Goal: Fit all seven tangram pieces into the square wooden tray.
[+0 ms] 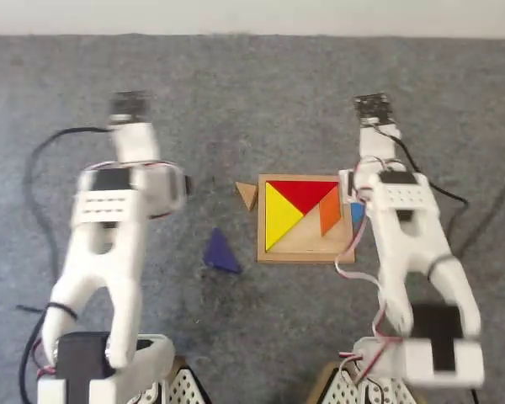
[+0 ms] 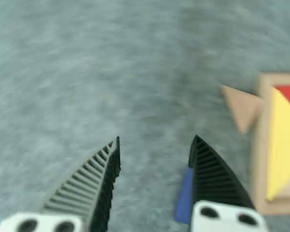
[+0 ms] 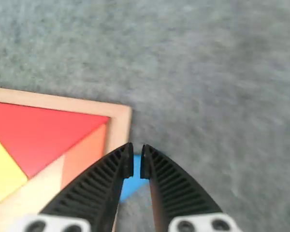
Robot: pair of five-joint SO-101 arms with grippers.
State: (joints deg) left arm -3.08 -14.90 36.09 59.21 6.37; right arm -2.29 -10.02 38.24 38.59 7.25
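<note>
The square wooden tray holds a yellow triangle, a red triangle and an orange piece. A tan triangle lies just off its left edge, and a dark blue triangle lies further left. My left gripper hangs open over bare carpet, with the dark blue triangle beside one finger and the tan triangle and tray beyond. My right gripper is shut at the tray's corner, above a light blue piece that is partly hidden.
Grey carpet covers the table. The left arm stands left of the pieces. The right arm overhangs the tray's right edge, where the light blue piece peeks out. Cables trail beside both arms.
</note>
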